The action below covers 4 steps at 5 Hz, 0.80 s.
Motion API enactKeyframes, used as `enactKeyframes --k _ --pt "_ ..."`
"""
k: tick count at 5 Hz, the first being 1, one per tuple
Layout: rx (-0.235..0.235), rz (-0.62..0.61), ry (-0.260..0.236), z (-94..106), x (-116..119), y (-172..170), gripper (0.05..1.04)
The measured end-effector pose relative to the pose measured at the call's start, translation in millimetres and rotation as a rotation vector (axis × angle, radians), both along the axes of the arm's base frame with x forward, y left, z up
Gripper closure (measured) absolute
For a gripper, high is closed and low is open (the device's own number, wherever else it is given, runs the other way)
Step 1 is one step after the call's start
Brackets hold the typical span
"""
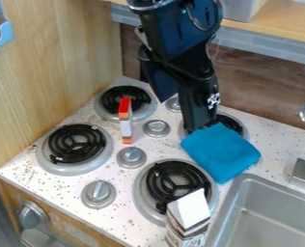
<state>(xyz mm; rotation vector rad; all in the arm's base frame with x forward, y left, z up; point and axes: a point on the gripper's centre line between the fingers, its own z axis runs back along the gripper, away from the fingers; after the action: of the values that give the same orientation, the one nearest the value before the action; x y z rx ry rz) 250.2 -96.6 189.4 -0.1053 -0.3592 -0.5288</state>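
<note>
Cloth [222,153] looks blue, squarish; end effector [199,128] at its edge, opening and hold unclear.

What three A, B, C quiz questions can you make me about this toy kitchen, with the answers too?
1. Where is the blue cloth?
A) Inside the sink
B) On the stove top, by the gripper's lower end
C) Up on the shelf

2. How many black coil burners are there?
A) Two
B) Six
C) Four

3. How is the carton with the white top placed?
A) Standing up
B) Lying on its side
C) Upside down

Answers:
1: B, the cloth lies right by the gripper's lower end, partly over a back burner.
2: C, you can count two at the back and two at the front.
3: A, its folded top is up, with its body below.
</note>
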Motion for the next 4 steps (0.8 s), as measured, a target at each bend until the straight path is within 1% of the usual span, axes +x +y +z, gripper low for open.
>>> enactKeyframes --k 1,2,3,4 --pt "0.008 0.004 0.024 -7.2 -0.1 0.3 0.083" --pt "0.051 0.087 0.113 -42.1 20.2 13.2 0.083" --pt "0.064 0.215 0.145 -64.1 44.2 33.5 0.083" --pt "0.065 0.312 0.159 -77.9 58.1 49.5 0.083"
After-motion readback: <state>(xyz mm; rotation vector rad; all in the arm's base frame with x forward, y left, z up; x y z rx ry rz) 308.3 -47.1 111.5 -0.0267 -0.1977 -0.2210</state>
